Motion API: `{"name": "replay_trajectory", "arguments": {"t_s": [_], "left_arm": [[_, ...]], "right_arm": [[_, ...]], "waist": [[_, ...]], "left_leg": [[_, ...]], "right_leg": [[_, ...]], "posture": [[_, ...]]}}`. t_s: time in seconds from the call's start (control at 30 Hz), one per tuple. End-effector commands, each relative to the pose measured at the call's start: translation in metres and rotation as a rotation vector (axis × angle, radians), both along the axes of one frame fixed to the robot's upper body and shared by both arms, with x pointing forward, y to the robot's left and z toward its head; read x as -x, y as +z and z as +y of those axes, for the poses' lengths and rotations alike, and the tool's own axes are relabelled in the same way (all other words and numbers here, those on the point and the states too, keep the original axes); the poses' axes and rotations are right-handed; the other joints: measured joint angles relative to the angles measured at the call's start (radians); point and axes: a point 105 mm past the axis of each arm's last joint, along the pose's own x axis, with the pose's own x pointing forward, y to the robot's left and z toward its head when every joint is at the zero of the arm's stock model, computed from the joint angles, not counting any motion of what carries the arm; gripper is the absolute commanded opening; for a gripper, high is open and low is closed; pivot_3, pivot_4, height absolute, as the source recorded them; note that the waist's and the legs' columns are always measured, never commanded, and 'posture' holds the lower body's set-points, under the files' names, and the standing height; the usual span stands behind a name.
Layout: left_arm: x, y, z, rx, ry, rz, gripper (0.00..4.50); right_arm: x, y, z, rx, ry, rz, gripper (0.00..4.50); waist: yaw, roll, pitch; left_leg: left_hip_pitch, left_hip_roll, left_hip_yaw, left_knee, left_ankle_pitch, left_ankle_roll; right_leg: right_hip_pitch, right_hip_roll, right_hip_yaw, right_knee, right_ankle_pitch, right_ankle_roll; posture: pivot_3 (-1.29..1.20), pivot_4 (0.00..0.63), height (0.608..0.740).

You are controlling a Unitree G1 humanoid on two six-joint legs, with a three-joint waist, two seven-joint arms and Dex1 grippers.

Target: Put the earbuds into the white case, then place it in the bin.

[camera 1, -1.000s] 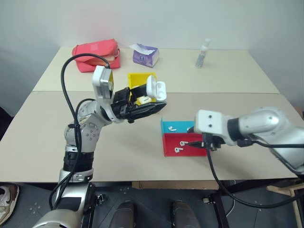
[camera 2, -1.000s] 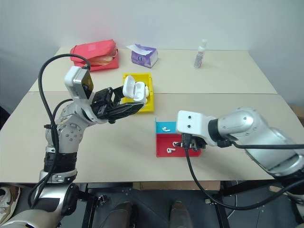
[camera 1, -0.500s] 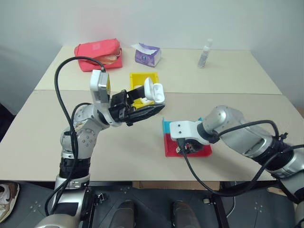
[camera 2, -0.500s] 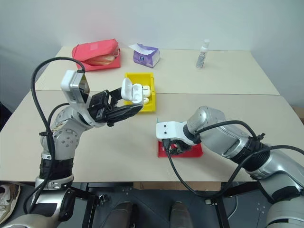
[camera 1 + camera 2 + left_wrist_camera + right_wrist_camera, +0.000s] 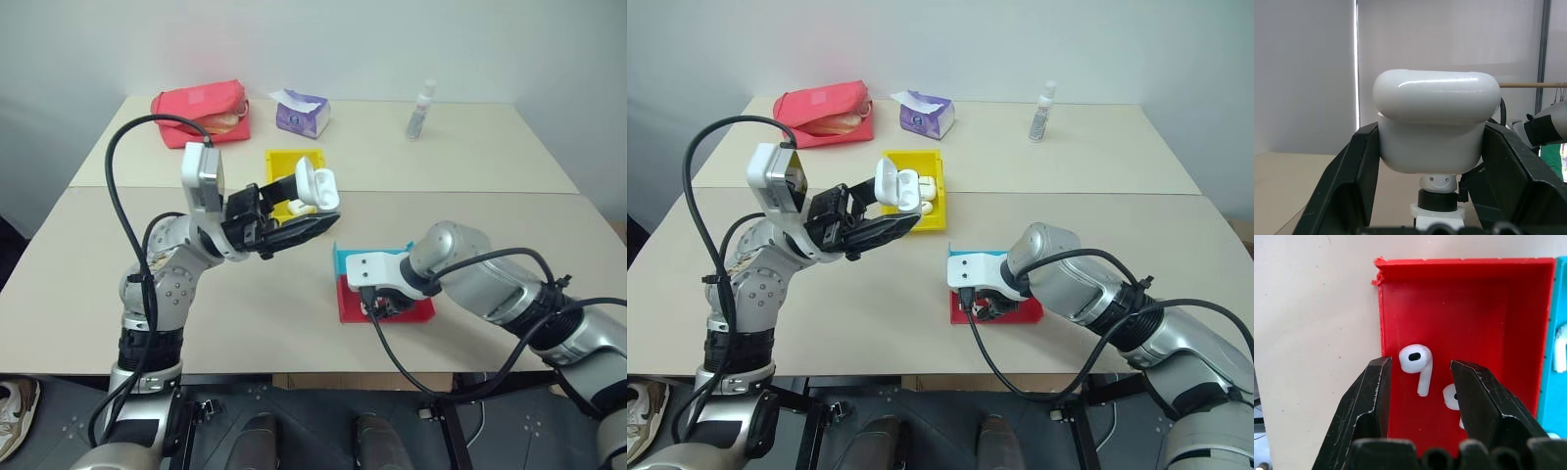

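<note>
My left gripper (image 5: 312, 208) is shut on the white case (image 5: 318, 186), which it holds raised above the table just in front of the yellow bin (image 5: 282, 162). The case's lid stands flipped open. In the left wrist view the case (image 5: 1436, 122) sits between the two fingers. My right gripper (image 5: 377, 305) points down into the red half of the tray (image 5: 1464, 308) and is open. One of the earbuds (image 5: 1415, 360) lies between its fingertips. A second earbud (image 5: 1451, 396) is partly hidden behind a finger. A third (image 5: 1559, 352) lies in the blue half.
The blue-and-red tray (image 5: 345, 262) sits near the table's front edge. White items (image 5: 924, 201) lie in the yellow bin. A red pouch (image 5: 201, 106), a tissue box (image 5: 302, 113) and a small bottle (image 5: 419, 98) stand along the far side.
My right gripper has come down, and now stands in the red half over an earbud. The left gripper has stayed put with the case.
</note>
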Motion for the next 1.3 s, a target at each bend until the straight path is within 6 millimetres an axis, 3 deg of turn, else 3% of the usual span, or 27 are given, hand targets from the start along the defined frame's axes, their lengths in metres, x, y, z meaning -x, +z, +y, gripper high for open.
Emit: {"name": "replay_trajectory", "arguments": {"t_s": [0.03, 0.27, 0.37, 0.5, 0.73, 0.9, 1.03, 1.3], "left_arm": [[0.008, 0.007, 0.001, 0.014, -0.011, -0.034, 2.8], [0.008, 0.007, 0.002, 0.008, -0.011, -0.031, 2.8], [0.008, 0.007, 0.002, 0.003, -0.011, -0.029, 2.8], [0.008, 0.006, 0.003, -0.001, -0.01, -0.027, 2.8], [0.007, 0.006, 0.003, -0.005, -0.022, -0.02, 2.8], [0.009, 0.01, 0.001, -0.006, -0.062, -0.033, 2.8], [0.009, 0.013, -0.002, 0.007, -0.095, -0.038, 2.8], [0.001, 0.014, -0.011, -0.005, -0.14, -0.045, 2.8]], "right_arm": [[-0.002, 0.008, 0.002, -0.018, 0.005, -0.034, 2.34], [-0.002, 0.003, 0.001, -0.018, 0.001, -0.028, 2.34], [-0.001, 0.002, 0.001, -0.022, 0.002, -0.026, 1.8], [0.0, 0.002, 0.002, -0.032, -0.004, -0.024, 0.63], [0.006, 0.012, -0.001, -0.101, -0.048, -0.029, 0.63], [0.019, 0.07, -0.004, -0.434, -0.143, -0.116, 0.63], [0.034, 0.101, -0.012, -0.662, -0.171, -0.193, 0.63], [0.053, 0.18, -0.036, -1.282, -0.159, -0.489, 0.63]], "waist": [[0.0, 0.0, 0.0], [0.0, 0.0, 0.0], [0.0, 0.0, 0.0], [0.0, 0.0, 0.0], [0.0, 0.0, 0.0], [0.003, 0.0, 0.0], [0.012, 0.0, 0.0], [0.01, 0.0, 0.0]], "left_leg": [[0.0, 0.0, 0.0, 0.0, 0.0, 0.0], [0.0, 0.0, 0.0, 0.0, 0.0, 0.0], [0.0, 0.0, 0.0, 0.0, 0.0, 0.0], [0.0, 0.0, 0.0, 0.0, 0.0, 0.0], [0.0, 0.0, 0.0, 0.0, 0.0, 0.0], [-0.001, 0.0, -0.001, 0.0, 0.0, 0.0], [-0.001, 0.0, -0.002, 0.0, 0.0, 0.0], [0.001, 0.0, -0.001, -0.001, 0.0, 0.0]], "right_leg": [[0.0, 0.0, 0.0, 0.0, 0.0, 0.0], [0.0, 0.0, 0.0, 0.0, 0.0, 0.0], [0.0, 0.0, 0.0, 0.0, 0.0, 0.0], [0.0, 0.0, 0.0, 0.0, 0.0, 0.0], [0.0, 0.0, 0.0, 0.0, 0.0, 0.0], [0.0, 0.0, -0.001, -0.001, 0.0, 0.0], [0.002, 0.0, -0.002, -0.001, 0.0, 0.0], [0.002, 0.0, -0.001, 0.0, 0.0, 0.0]], "posture": [[0.0, 0.15, 0.74], [0.0, 0.15, 0.74], [0.0, 0.15, 0.74], [0.0, 0.15, 0.74], [0.0, 0.15, 0.74], [0.0, 0.15, 0.74], [0.0, 0.15, 0.74], [0.0, 0.15, 0.74]]}}
